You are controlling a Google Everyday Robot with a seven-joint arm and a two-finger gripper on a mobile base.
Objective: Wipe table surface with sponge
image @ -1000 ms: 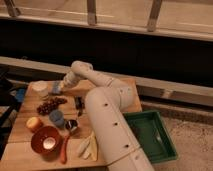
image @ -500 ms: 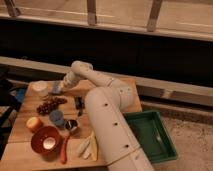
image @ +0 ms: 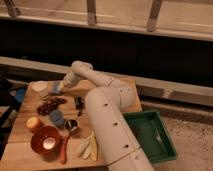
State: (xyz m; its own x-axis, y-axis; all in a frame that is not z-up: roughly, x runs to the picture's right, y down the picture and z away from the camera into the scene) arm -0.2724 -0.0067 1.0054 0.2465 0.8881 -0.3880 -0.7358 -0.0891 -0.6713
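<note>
My end effector at the counter's far-left side | on the sponge | grip state: cannot tell

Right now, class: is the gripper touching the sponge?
Cannot tell. In the camera view the gripper sits at the table's far left with the blue sponge at its tip; they overlap, but no contact or gap shows plainly.
</note>
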